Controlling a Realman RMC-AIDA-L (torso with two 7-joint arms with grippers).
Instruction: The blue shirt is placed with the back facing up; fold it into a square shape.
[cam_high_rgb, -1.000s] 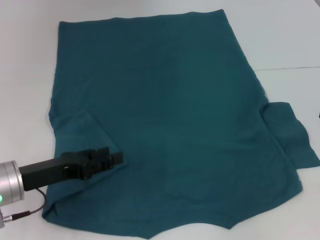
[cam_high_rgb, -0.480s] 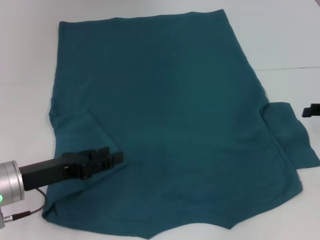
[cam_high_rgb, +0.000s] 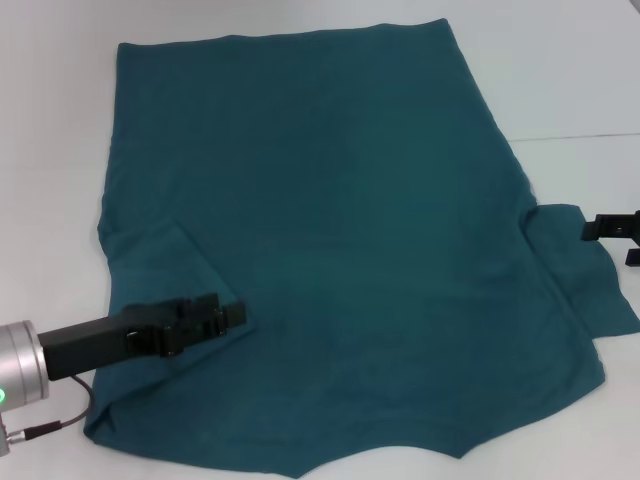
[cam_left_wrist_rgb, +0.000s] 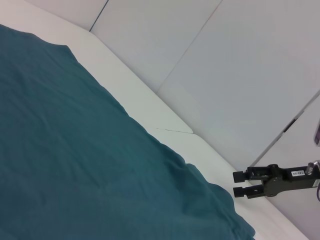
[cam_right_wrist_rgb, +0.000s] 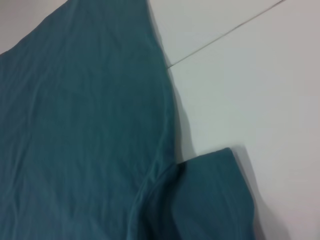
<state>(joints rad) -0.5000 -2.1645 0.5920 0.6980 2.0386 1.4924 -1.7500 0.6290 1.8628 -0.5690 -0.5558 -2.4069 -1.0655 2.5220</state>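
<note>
The blue shirt (cam_high_rgb: 340, 240) lies spread on the white bench (cam_high_rgb: 560, 70), plain back up, and from here the folding looks barely started. The one fold I can see is the sleeve on the shirt's left side, which is turned in over the body of the garment as a flap. The left end effector (cam_high_rgb: 225, 318) sits at that flap's inner corner, low on the cloth. Whether its fingers are parted or pinching the fabric, I cannot tell; the dark fingers blend into one block against the shirt.

On the shirt's opposite side the other sleeve (cam_high_rgb: 580, 265) lies stretched out flat on the bench, not yet turned in. The right end effector (cam_high_rgb: 592, 229) hangs at that sleeve's outer edge. In the left wrist view its two fingers (cam_left_wrist_rgb: 242, 175) stand apart with a clear gap and nothing between them, so it is open and empty. The right wrist view looks down on the same sleeve (cam_right_wrist_rgb: 210, 200) and the shirt's side seam, with bare bench beside them.

So, by my reckoning, one sleeve is in and the rest remains: the second sleeve has to come across, then the long body must be folded, probably both sides inward and hem toward collar, before anything like a square appears. The hem at the shirt's far end is still fully extended and smooth.
</note>
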